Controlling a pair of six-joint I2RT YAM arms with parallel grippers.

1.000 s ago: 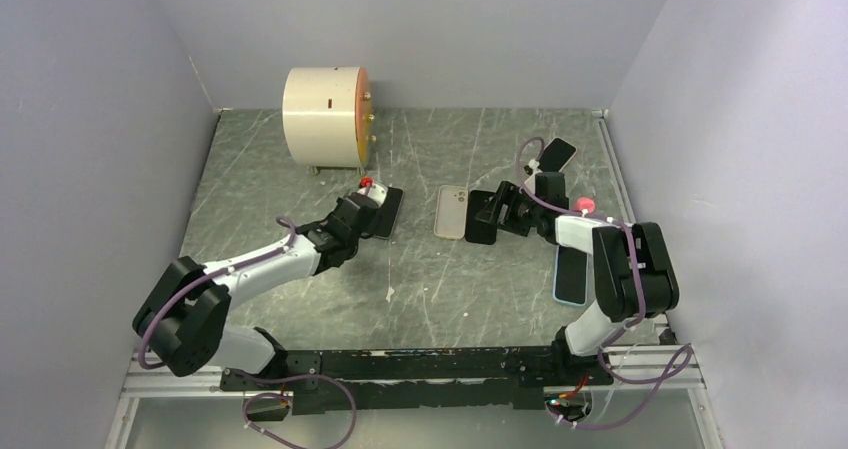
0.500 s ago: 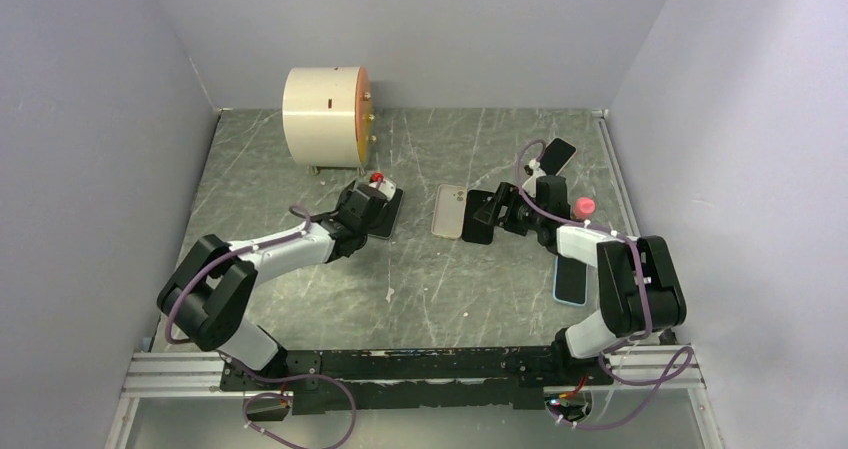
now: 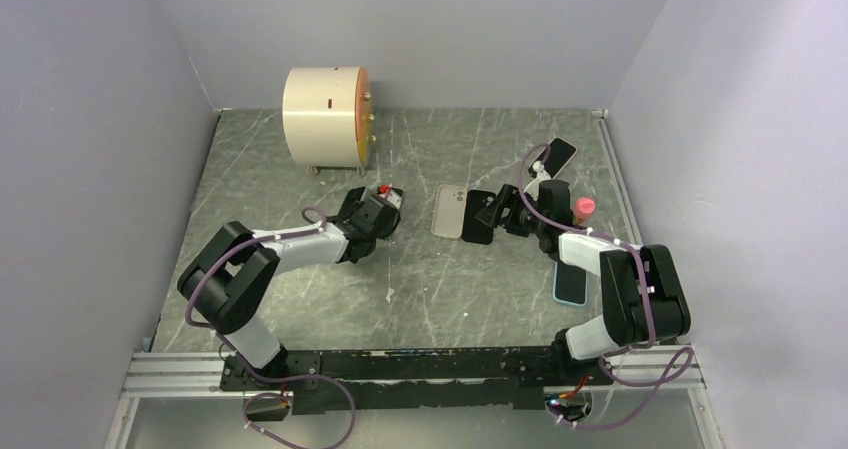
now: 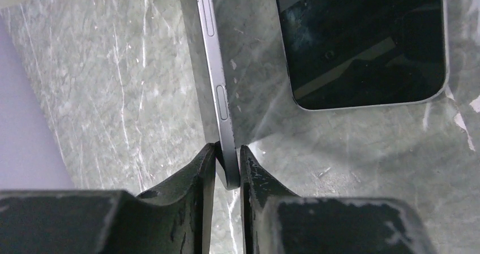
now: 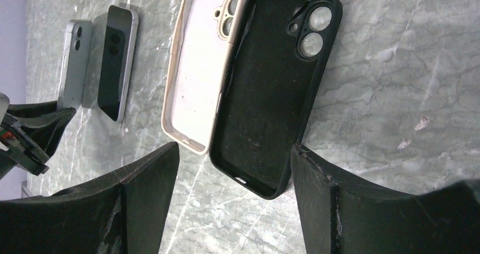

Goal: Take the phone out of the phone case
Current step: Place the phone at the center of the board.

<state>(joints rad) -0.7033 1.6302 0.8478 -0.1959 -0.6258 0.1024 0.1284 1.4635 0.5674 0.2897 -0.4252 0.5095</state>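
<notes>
left fingers (image 4: 199,172) narrowly straddle bare grey phone (image 4: 222,104) on its edge, left of worktop (image 4: 113,95) centre, likely setting it down; grip unclear | right fingers (image 5: 148,180) spread, holding nothing, over empty black case (image 5: 271,95)

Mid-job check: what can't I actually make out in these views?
Left wrist view: grey phone runs off the top edge; whether the left claw pinches it or merely flanks it is unclear.
Left wrist view: dark phone cut by the top edge.
Top view: blue phone partly under the right arm; the left claw mostly covers both phones there.
</notes>
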